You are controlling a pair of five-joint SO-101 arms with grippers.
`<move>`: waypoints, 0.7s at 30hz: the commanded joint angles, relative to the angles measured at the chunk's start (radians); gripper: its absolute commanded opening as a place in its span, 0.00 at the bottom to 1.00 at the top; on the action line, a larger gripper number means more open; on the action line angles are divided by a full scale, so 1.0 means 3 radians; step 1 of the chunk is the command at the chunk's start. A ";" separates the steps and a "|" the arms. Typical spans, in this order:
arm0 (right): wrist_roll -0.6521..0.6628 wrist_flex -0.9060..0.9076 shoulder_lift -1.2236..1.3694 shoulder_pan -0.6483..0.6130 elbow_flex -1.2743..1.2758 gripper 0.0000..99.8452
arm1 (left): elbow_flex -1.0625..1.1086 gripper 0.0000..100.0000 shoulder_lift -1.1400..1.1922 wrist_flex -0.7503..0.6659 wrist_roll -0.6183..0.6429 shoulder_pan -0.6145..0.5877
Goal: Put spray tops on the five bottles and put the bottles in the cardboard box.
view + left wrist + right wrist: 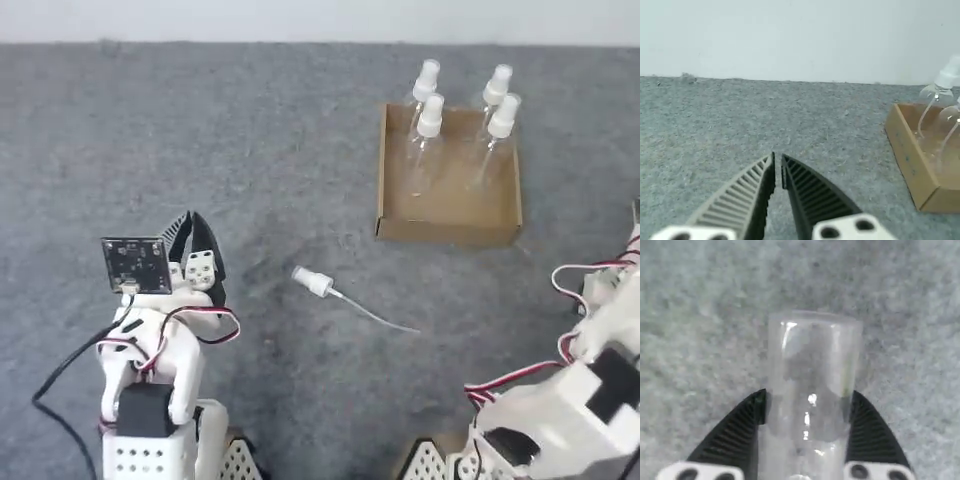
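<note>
Clear bottle (812, 385) between right jaws, left jaws closed, four spray-topped bottles (428, 150) in cardboard box (450, 231).

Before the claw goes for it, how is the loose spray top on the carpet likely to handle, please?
The spray top looks small and plastic, so probably light. Its long thin tube curves slightly, so it would likely flex and wobble if lifted by the head. Lying on its side, it may roll when nudged, though the carpet should damp that.

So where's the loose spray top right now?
In the high view the spray top lies on the grey mat, between the left gripper and the cardboard box.
</note>
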 commanded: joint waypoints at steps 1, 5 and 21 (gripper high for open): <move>0.0026 0.0049 -0.0008 0.0038 -0.0189 0.24 | -0.0018 0.01 0.0031 -0.0077 -0.0010 0.0010; 0.0026 0.0442 -0.0176 0.0003 -0.0435 0.25 | -0.0018 0.01 0.0031 -0.0077 -0.0010 0.0010; 0.0798 0.0478 -0.0944 0.0821 -0.0327 0.01 | -0.0018 0.01 0.0031 -0.0077 -0.0010 0.0010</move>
